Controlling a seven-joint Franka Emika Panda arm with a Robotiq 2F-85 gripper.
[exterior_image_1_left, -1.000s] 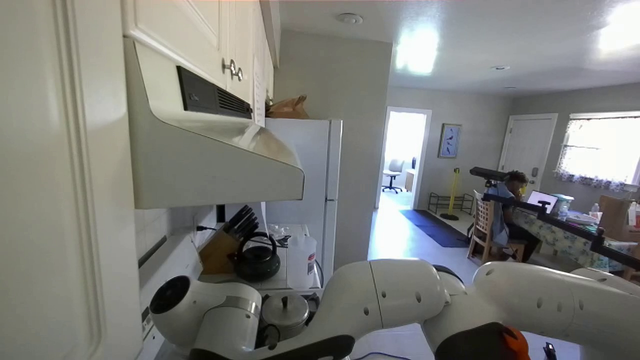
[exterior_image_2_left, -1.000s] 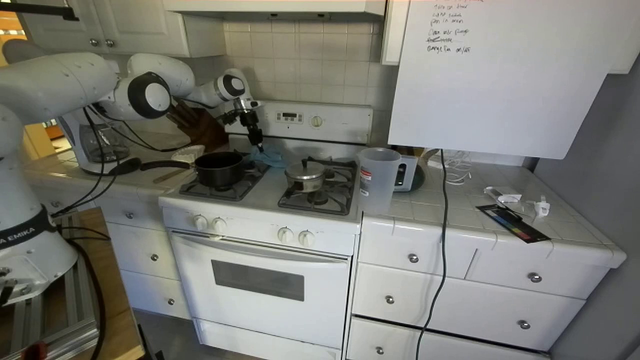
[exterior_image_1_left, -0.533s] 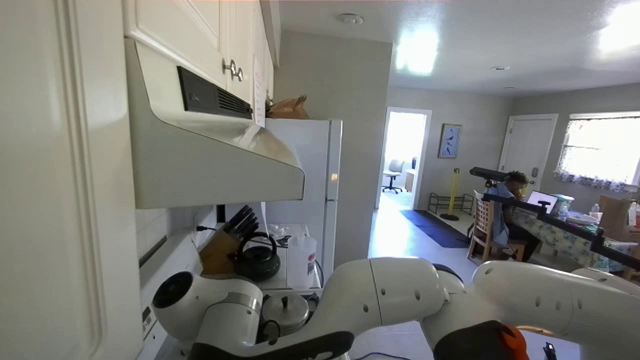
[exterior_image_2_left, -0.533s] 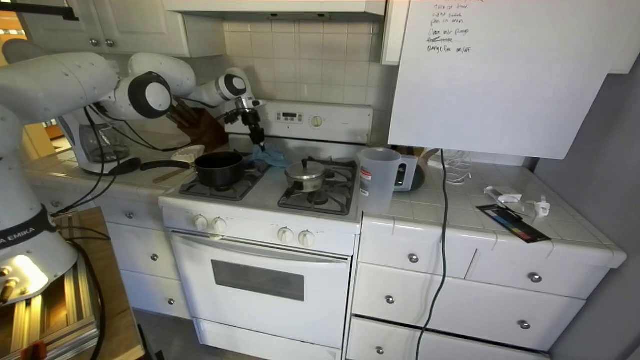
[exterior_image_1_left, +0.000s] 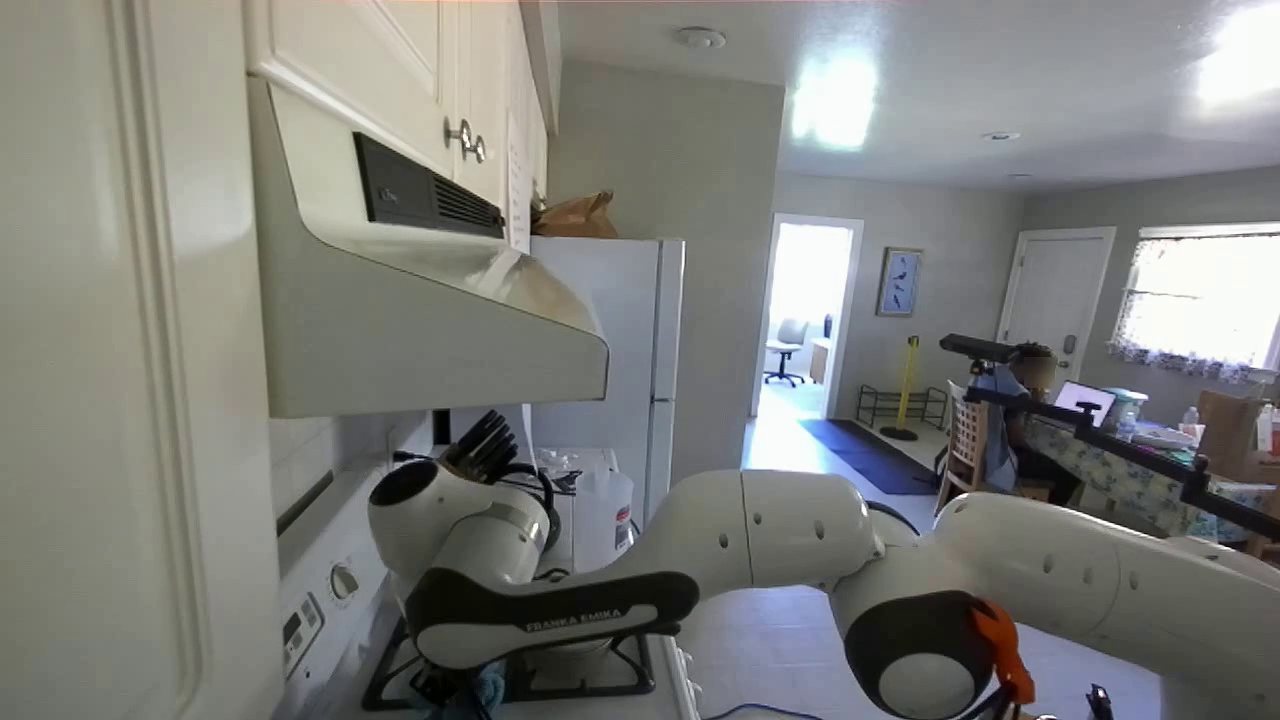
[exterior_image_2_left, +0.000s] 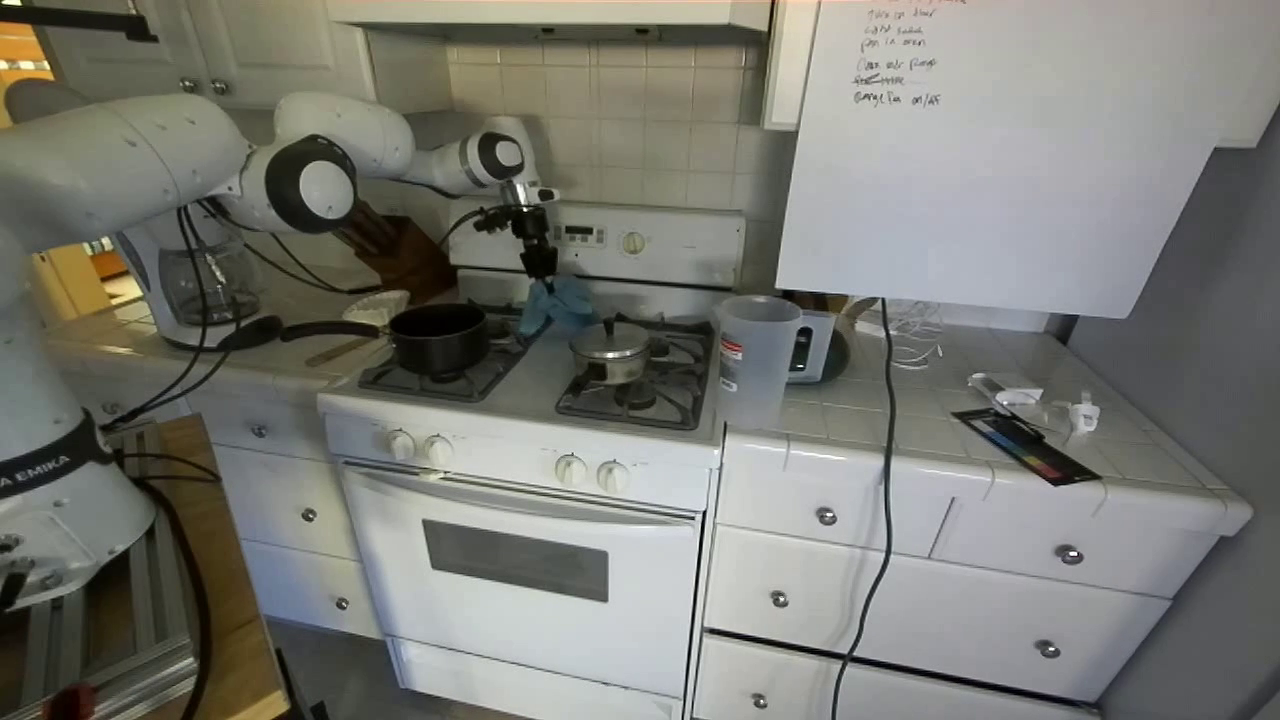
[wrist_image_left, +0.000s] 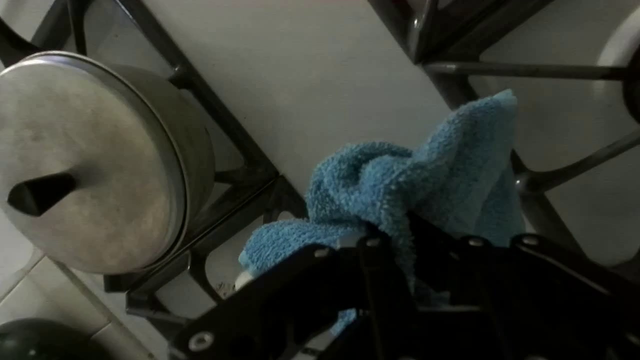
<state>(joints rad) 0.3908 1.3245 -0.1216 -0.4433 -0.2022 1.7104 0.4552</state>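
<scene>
- The blue terry washcloth (wrist_image_left: 370, 185) is bunched over the white stovetop (wrist_image_left: 320, 75), between two cast burner grates (wrist_image_left: 500, 69); whether its underside rests on the enamel cannot be told.
- Its loose corner points to two o'clock in the wrist view, over a grate's edge. A snag there looks the likeliest trouble: a sideways pull could hook the terry on a bar.
- The gripper (wrist_image_left: 400, 237) is drawn together and clamped on a middle fold of the cloth; fabric hides the pads, so the exact gap cannot be read.
- With ends spilling toward two and eight o'clock, that pinch could let the cloth twist or slip if it meets drag.
- The lidded steel pot (wrist_image_left: 95, 150) sits near, at nine o'clock in the wrist view, apart from the cloth. A swing that way could bump it and upset its lid.
- In an exterior view, the black saucepan (exterior_image_2_left: 440, 345) stands at eight o'clock from the cloth, its handle (exterior_image_2_left: 330, 330) toward nine; a low sweep might turn it.
- The wrist cable (exterior_image_2_left: 455, 228) bows out at ten o'clock, near the knife block (exterior_image_2_left: 410, 260), and could catch there.
</scene>
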